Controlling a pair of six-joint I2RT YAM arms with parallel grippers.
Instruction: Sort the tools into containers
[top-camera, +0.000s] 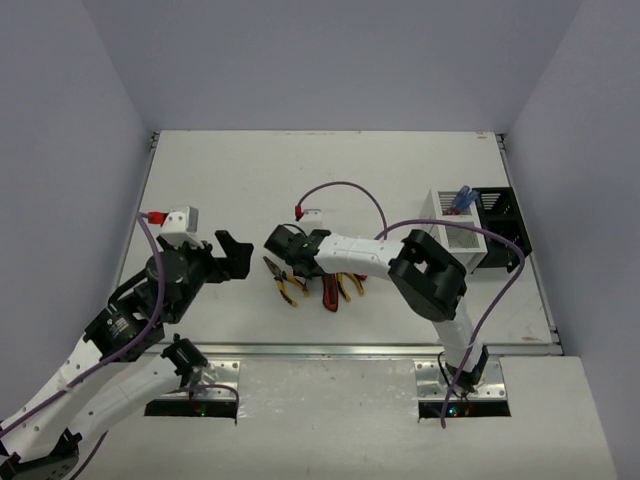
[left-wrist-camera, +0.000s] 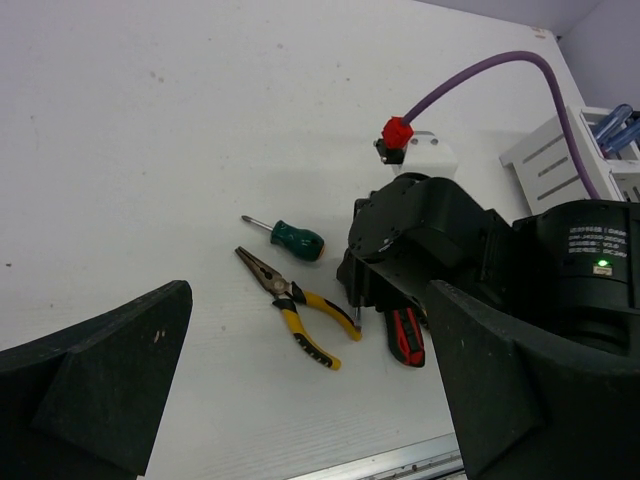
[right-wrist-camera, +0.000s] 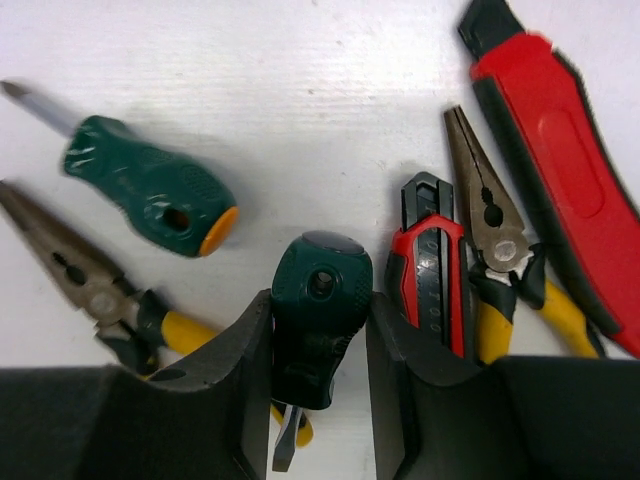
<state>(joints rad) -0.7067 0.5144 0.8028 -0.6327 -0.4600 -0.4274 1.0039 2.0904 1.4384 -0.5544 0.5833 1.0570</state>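
While the left fingers (left-wrist-camera: 100, 370) hang spread, the right fingers (right-wrist-camera: 225, 400), arm (top-camera: 350, 250) stretched leftward, clamp a green screwdriver (right-wrist-camera: 315, 310).

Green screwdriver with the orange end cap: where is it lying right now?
In the right wrist view, the orange-capped green screwdriver lies at upper left, beside the long-nose pliers and left of the other green screwdriver held in the right gripper.

White table (top-camera: 250, 180), plain pale lavender walls (top-camera: 330, 60) on three sides, even light
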